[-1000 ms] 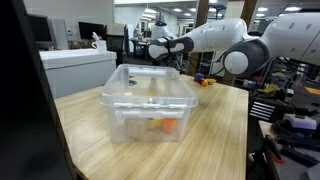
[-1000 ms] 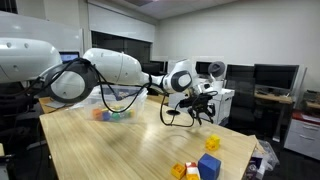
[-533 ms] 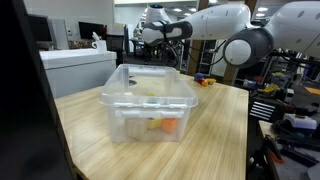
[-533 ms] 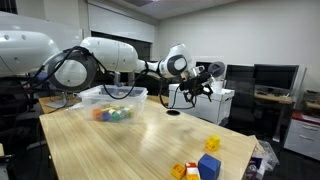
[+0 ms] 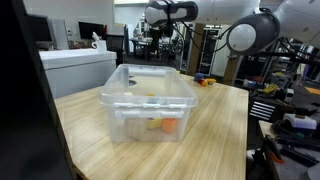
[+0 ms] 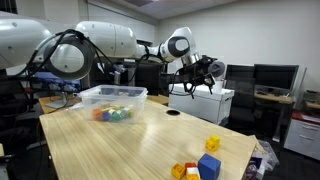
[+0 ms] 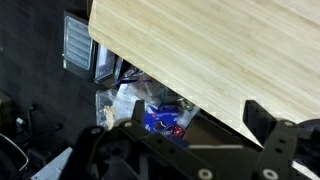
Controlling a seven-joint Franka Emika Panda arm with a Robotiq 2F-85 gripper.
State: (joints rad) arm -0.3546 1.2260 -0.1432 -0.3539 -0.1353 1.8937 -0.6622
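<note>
My gripper (image 6: 203, 76) hangs high in the air near the far edge of the wooden table (image 6: 150, 140), with nothing between its fingers. In the wrist view the gripper (image 7: 197, 116) is open, its two black fingers (image 7: 257, 118) spread wide over the table's edge and the floor below. A clear plastic bin (image 5: 148, 100) stands on the table with coloured blocks (image 6: 112, 113) inside. Loose yellow (image 6: 211, 144), blue (image 6: 208, 166) and orange blocks (image 6: 182, 171) lie at the table's near corner. The arm (image 5: 168, 12) reaches across the top of an exterior view.
A blue packet and clutter (image 7: 160, 118) lie on the floor under the table's edge. A white cabinet (image 6: 205, 103) stands behind the table below the gripper. Desks with monitors (image 6: 270, 78) line the room. A dark round spot (image 6: 172, 113) marks the tabletop.
The arm has lifted the gripper up and away from the table. The jaws have opened wide over the last second.
</note>
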